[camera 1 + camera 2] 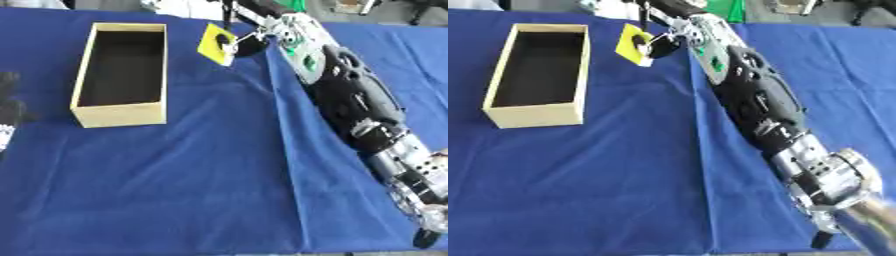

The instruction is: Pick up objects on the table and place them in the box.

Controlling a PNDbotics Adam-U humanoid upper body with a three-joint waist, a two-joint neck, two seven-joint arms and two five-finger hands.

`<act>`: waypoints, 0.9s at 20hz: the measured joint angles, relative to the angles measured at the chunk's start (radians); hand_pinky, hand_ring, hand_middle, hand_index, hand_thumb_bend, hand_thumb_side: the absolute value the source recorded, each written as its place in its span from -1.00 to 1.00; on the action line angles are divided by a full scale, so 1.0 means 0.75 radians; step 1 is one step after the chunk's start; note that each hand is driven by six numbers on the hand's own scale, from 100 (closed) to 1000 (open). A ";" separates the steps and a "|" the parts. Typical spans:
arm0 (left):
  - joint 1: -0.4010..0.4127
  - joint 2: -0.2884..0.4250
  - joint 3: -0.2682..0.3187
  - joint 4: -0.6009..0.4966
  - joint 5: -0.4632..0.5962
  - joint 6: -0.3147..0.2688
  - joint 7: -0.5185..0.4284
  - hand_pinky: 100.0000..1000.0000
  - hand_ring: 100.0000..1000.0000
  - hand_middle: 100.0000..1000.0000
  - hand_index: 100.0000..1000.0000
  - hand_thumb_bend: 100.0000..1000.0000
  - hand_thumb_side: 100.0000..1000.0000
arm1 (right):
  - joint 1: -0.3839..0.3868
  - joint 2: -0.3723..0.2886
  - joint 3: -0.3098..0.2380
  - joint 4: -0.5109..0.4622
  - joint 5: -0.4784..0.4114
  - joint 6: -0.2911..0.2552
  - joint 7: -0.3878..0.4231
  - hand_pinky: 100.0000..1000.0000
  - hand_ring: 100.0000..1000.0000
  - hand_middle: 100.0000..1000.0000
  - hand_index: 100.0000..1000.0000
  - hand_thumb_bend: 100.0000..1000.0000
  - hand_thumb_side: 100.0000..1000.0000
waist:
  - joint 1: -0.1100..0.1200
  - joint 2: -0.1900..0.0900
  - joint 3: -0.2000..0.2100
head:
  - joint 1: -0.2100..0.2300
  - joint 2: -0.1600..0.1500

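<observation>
A flat yellow object (210, 44) with a white edge hangs tilted just right of the box's far end, and the fingers of my right hand (246, 44) pinch it. The right arm stretches from the lower right corner up to the table's far middle. The open cardboard box (118, 114) stands at the left with its long side running away from me; its dark inside shows nothing. My left hand (8, 116) shows only as a dark blur at the left edge, level with the box's near end.
A blue cloth (201, 175) covers the table, with a long crease running beside my right arm. Green and white items lie beyond the far edge.
</observation>
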 measured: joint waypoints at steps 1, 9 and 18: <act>0.000 0.000 0.000 0.000 0.000 0.000 0.000 0.32 1.00 0.77 0.84 -0.06 0.27 | -0.004 0.000 0.000 -0.001 -0.002 0.000 0.000 0.71 0.76 -0.14 1.00 -1.00 -0.93 | 0.000 0.000 0.000 | 0.000 0.000; -0.002 0.000 -0.008 0.000 0.002 0.000 -0.002 0.32 1.00 0.77 0.84 -0.05 0.26 | -0.071 0.038 0.002 -0.024 -0.010 -0.014 0.003 0.72 0.75 -0.14 1.00 -1.00 -0.96 | -0.009 -0.013 0.032 | -0.014 0.000; -0.013 0.000 -0.016 0.000 0.009 0.003 -0.007 0.32 1.00 0.77 0.83 -0.05 0.24 | -0.110 0.122 0.013 -0.023 -0.010 -0.035 0.016 0.72 0.76 -0.16 1.00 -1.00 -0.95 | -0.017 -0.027 0.110 | -0.041 -0.004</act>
